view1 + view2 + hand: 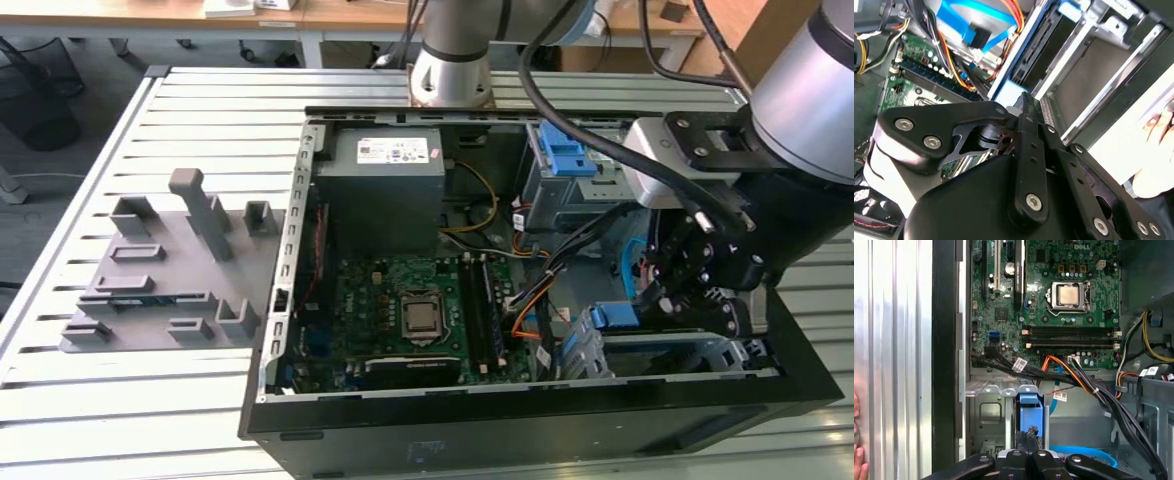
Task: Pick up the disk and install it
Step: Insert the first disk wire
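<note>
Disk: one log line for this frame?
stage: install | gripper: shut, empty, at disk | disk: edge-on at drive cage | place: inside open PC case

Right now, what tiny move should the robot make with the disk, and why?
Probably a gentle push, sliding the disk deeper into the cage. Its blue end stands in the cage's slot with the gripper right at it, and it looks not fully seated, though I can't be sure.
</note>
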You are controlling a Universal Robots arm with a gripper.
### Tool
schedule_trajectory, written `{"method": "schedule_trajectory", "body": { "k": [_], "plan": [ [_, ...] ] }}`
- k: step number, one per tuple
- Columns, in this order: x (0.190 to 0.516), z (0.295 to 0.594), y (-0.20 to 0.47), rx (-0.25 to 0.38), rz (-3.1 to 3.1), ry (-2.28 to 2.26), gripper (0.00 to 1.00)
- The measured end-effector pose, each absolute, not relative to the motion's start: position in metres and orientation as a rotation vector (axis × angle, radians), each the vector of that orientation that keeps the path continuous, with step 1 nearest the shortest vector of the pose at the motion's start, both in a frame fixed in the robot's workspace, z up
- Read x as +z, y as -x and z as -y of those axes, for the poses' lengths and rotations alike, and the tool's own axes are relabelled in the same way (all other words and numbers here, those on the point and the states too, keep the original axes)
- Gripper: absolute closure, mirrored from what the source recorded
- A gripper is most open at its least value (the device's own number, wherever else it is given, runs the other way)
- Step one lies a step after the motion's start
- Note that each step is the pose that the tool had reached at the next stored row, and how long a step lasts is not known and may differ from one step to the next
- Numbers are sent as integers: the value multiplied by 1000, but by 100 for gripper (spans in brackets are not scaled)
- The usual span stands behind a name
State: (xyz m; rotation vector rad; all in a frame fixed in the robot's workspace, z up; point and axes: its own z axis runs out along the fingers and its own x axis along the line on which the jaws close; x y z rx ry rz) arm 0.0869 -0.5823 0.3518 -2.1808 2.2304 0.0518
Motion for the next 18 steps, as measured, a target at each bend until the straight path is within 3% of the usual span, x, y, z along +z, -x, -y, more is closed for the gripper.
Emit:
{"method": "schedule_trajectory", "body": {
  "k": [18],
  "plan": [
    [355,576,-108,54,-2230,2181,88]
  ]
}}
